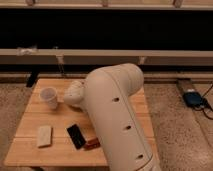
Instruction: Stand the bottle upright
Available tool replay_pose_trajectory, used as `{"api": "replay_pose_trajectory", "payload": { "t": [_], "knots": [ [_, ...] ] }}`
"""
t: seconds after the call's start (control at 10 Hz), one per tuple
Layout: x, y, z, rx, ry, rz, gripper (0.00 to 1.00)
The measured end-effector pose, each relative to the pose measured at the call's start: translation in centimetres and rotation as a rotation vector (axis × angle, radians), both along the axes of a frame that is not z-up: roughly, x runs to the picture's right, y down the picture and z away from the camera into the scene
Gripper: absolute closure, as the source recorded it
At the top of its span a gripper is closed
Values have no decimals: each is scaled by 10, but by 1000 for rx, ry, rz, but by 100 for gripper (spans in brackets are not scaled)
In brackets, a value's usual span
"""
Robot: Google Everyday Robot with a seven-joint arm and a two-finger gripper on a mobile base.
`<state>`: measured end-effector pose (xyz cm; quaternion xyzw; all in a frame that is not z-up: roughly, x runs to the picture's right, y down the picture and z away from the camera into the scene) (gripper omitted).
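One white arm (119, 117): a bulky link dotted with small dark holes, rising from bottom right to mid-frame and bending at a rounded joint (74, 93) that faces left. One gripper: hidden behind the arm's big link.

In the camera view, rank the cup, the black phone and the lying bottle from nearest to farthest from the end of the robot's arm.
The gripper is hidden behind the arm, so I rank from its rounded end.
1. cup, beside it at picture-left.
2. black phone, farther toward the camera.
3. bottle, lying toward the camera just right of the phone.
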<state>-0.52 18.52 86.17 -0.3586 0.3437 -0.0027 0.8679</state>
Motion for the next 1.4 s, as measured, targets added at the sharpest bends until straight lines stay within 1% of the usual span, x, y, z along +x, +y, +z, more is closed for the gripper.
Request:
{"api": "replay_pose_trajectory", "payload": {
  "t": [0.3,0.7,0.8,0.9,1.0,1.1,1.3,1.4],
  "knots": [
    [2,0,-1,-7,11,-24,35],
    [2,1,1,-10,14,-28,35],
    [3,1,1,-11,16,-28,37],
    [3,1,1,-11,17,-27,44],
    [4,0,2,-3,25,-20,56],
    [4,0,1,-2,27,-14,66],
    [3,-3,1,6,31,-2,88],
    [3,-3,1,8,34,1,96]
  ]
}}
